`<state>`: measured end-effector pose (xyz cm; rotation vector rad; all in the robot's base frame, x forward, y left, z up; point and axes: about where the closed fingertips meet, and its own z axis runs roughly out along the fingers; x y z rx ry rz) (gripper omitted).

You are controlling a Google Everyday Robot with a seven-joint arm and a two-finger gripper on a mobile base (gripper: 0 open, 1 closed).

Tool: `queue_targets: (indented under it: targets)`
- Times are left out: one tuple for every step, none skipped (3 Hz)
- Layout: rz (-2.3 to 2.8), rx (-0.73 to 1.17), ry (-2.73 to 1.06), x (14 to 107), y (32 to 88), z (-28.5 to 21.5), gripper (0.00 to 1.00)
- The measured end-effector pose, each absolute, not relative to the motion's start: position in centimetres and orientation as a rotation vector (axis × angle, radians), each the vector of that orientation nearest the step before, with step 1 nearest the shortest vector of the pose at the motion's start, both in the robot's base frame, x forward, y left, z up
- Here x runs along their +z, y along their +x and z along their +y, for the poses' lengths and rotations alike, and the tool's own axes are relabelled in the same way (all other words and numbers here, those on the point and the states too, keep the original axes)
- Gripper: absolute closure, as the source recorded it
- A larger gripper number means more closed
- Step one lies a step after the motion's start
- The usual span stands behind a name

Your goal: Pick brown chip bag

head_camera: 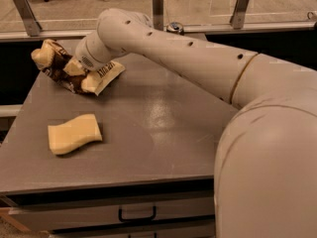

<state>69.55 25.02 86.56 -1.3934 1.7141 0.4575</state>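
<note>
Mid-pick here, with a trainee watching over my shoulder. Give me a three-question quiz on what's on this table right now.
1. True or false: the sponge touches the brown chip bag.
2. Where is the end effector? A) at the brown chip bag, near the far left corner of the table; B) over the sponge; C) at the table's right edge.
3. Fill in: the thing nearer the table's front edge is the ____.
Key: 1 false, they lie apart; 2 A; 3 sponge.
</note>
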Motion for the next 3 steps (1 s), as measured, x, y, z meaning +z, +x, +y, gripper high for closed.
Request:
queue_targets:
  targets:
    - [1.714, 0.457, -1.393, 86.58, 69.54, 25.01, 1.00]
    - [1.714, 0.457, -1.393, 86.57, 69.54, 25.02, 1.00]
    - [1.714, 0.457, -1.393, 86.59, 69.54, 25.02, 1.00]
